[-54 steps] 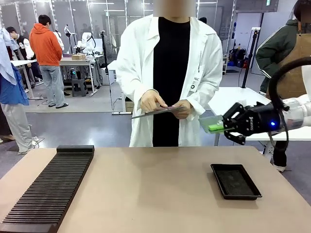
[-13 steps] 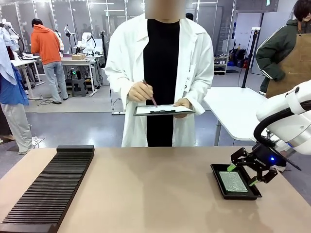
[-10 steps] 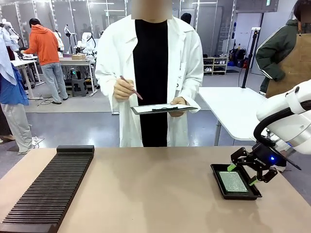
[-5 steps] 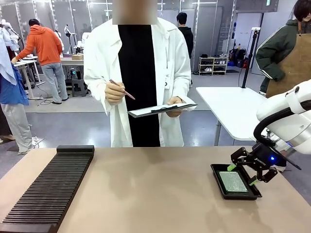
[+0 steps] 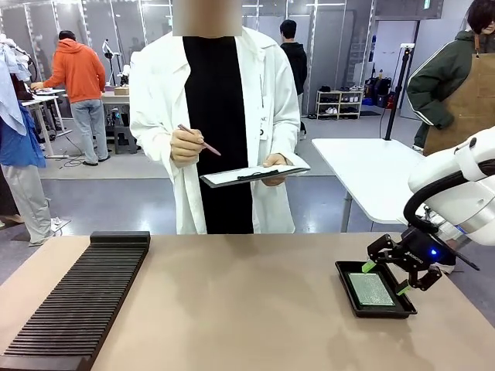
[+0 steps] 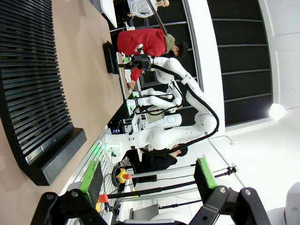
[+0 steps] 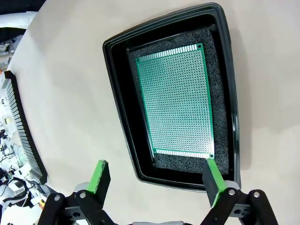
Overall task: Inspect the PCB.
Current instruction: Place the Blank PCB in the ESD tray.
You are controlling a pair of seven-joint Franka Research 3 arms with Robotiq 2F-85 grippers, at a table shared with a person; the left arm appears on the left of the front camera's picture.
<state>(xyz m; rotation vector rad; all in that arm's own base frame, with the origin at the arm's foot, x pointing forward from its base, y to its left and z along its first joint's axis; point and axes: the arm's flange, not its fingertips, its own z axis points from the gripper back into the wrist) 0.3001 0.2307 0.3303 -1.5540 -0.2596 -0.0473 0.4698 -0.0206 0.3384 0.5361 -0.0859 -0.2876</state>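
My bench (image 5: pixel 247 309) is a plain tan surface. A black ribbed rack (image 5: pixel 77 301) lies on its left side. A shallow black tray (image 5: pixel 348 297) sits on its right side.

The table (image 5: pixel 247 309) carried one PCB (image 7: pixel 177 101), one black tray (image 7: pixel 119 98) and one slotted rack (image 5: pixel 77 301).

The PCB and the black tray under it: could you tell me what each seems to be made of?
The PCB: looks like rigid green laminate, glossy, with a grid of tiny metal-ringed holes. The black tray: likely moulded plastic, its smooth rim faintly shiny; its liner looks like coarse dark foam.
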